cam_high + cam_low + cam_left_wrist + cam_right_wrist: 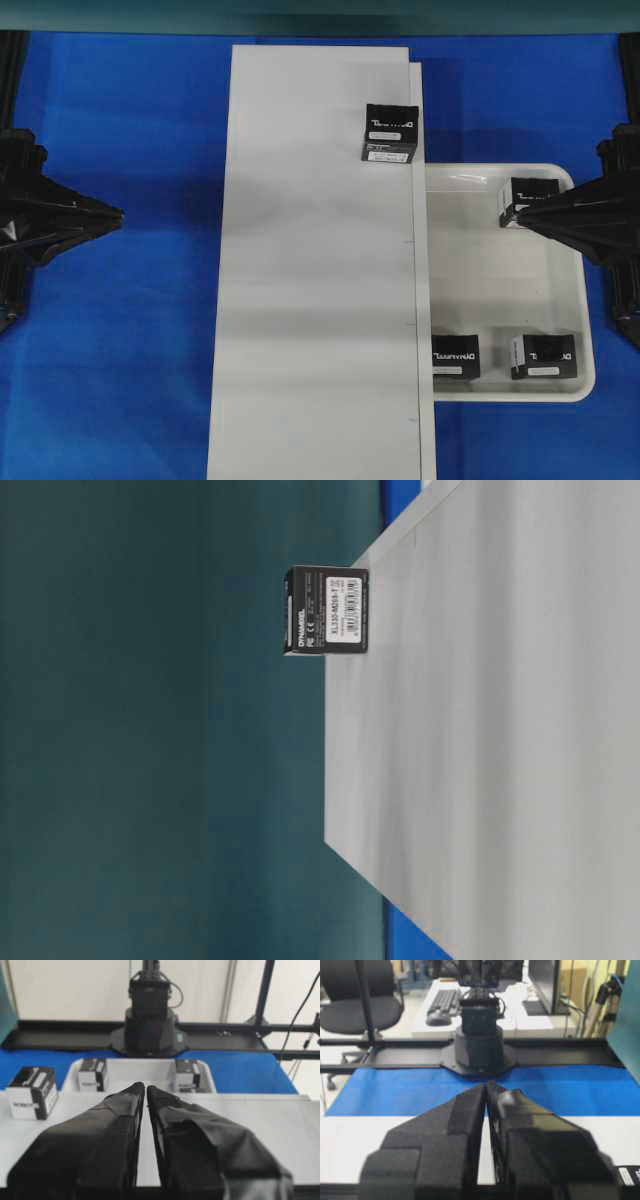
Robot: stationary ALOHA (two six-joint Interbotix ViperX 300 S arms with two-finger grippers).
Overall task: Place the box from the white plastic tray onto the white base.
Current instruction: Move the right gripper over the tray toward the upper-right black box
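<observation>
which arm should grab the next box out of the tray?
Right, most likely. The white plastic tray lies on that arm's side, and the right gripper, slightly open and empty, sits by the nearest box. The left gripper, also slightly open, would have to cross the white base.

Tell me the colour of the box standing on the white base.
Black, with white lettering and a white label; the box shows best in the overhead view.

The box [327, 611] on the white base [500, 730] reads "DYNAMIXEL".
</observation>
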